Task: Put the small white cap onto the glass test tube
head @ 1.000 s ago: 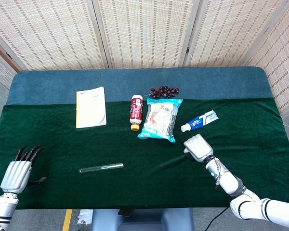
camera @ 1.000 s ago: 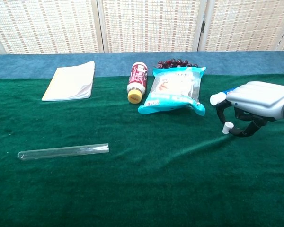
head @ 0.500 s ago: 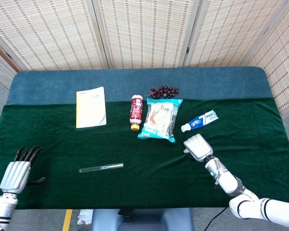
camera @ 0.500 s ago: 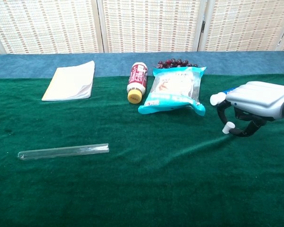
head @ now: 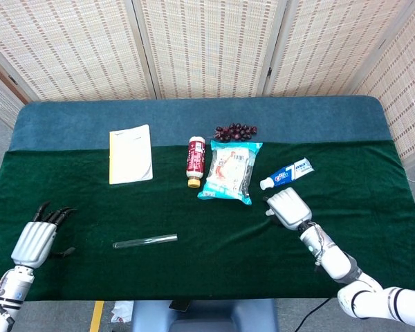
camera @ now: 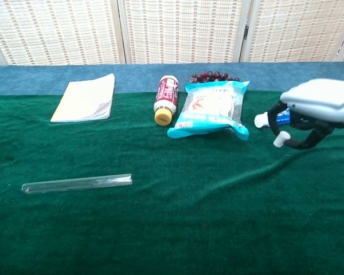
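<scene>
The glass test tube (head: 145, 241) (camera: 77, 183) lies flat on the green cloth, left of centre. The small white cap (camera: 281, 139) is pinched under my right hand (head: 288, 207) (camera: 318, 109), a little above the cloth at the right. That hand is far to the right of the tube. In the head view the hand's back hides the cap. My left hand (head: 36, 241) hovers near the table's front left corner, fingers apart and holding nothing; it does not show in the chest view.
Behind the tube's area lie a notebook (head: 130, 153) (camera: 86, 98), a red-labelled bottle (head: 195, 162) (camera: 166, 98), a blue snack packet (head: 229, 173) (camera: 212, 109), grapes (head: 236, 131) and a toothpaste tube (head: 287, 173), which is just behind my right hand.
My right hand has lifted off the cloth with the white cap pinched in it. My left hand has shifted slightly forward and to the right.
</scene>
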